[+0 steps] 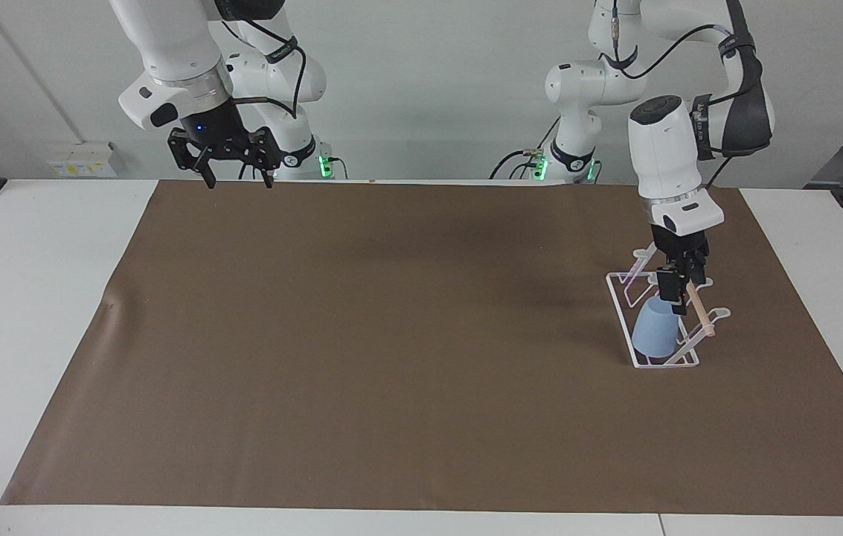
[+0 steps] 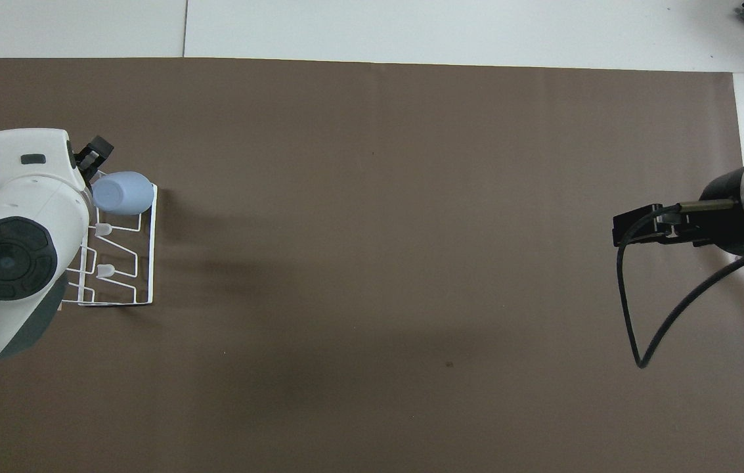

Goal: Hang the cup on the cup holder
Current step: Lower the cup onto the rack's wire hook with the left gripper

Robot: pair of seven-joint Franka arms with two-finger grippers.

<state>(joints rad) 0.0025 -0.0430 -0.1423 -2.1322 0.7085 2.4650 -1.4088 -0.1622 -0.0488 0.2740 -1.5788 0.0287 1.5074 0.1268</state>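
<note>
Overhead, the left gripper (image 1: 678,289) sits just above the white wire cup holder (image 1: 620,301), its grip state impossible to tell. Farther out, the small light-blue plastic cup (image 1: 652,335) hangs inverted on the end prong. Withdrawing carelessly could clip the rod and dislodge it. The right gripper (image 1: 238,181) waits, spread wide.

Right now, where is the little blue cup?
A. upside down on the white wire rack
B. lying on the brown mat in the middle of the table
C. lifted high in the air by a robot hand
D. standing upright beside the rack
A: the cup sits mouth down on the cup holder, just below the left gripper.
</note>
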